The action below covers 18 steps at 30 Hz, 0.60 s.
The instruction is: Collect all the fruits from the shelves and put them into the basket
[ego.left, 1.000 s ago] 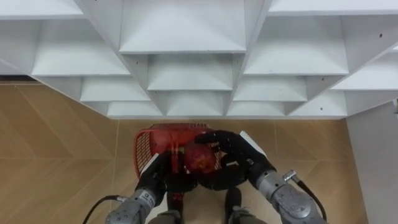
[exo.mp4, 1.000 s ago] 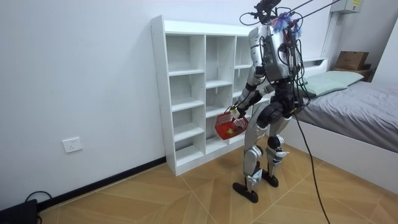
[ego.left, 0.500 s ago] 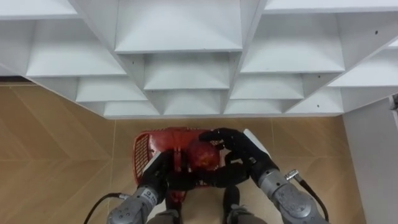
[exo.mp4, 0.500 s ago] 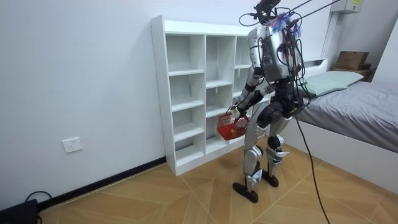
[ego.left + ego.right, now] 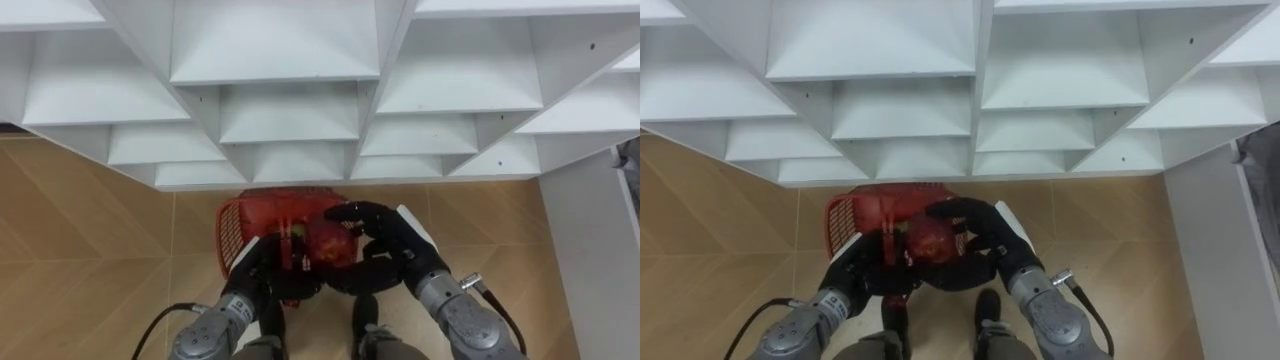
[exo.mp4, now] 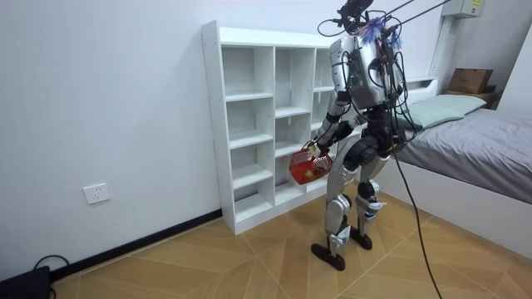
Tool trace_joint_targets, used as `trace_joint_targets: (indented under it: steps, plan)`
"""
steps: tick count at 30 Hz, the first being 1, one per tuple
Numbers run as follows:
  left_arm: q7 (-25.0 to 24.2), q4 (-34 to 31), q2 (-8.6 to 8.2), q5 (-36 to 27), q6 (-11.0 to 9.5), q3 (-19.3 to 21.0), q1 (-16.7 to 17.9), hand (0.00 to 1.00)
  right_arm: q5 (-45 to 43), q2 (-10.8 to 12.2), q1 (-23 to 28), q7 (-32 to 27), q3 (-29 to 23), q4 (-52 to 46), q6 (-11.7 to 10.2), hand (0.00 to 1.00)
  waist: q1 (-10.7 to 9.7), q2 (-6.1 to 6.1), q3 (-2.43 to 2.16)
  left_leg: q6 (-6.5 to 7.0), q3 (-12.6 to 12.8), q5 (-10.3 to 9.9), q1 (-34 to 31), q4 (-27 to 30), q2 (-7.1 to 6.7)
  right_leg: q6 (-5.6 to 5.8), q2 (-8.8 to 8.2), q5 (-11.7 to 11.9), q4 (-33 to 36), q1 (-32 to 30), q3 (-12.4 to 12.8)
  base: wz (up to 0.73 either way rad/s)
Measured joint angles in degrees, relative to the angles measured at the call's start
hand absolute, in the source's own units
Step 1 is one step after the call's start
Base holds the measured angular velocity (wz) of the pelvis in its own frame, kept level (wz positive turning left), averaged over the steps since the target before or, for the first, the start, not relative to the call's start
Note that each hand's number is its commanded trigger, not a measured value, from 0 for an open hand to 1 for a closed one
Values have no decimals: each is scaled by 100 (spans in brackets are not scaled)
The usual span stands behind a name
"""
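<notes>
The right hand [image 5: 392, 238] was clamped on a round red apple [image 5: 330, 247], just beside the left hand [image 5: 262, 275] gripping a red plastic basket [image 5: 238, 228]. Risk: an off-centre release would miss the basket.

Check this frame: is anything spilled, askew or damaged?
Nothing stands out. The left robot hand grips the red basket, the right robot hand holds a red fruit over it, and nothing lies spilled on the floor.
</notes>
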Motion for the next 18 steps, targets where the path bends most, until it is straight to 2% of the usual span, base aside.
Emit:
trace_joint_targets:
  steps: [18]
  plan:
    - [-17, 3, 68, -188, 0, 44, 7, 100, -31, 73, -87, -75, -52, 194, -76, 100, 28, 18, 10, -16, 4, -8, -9, 46, 47, -26, 1, 9, -1, 4, -12, 0]
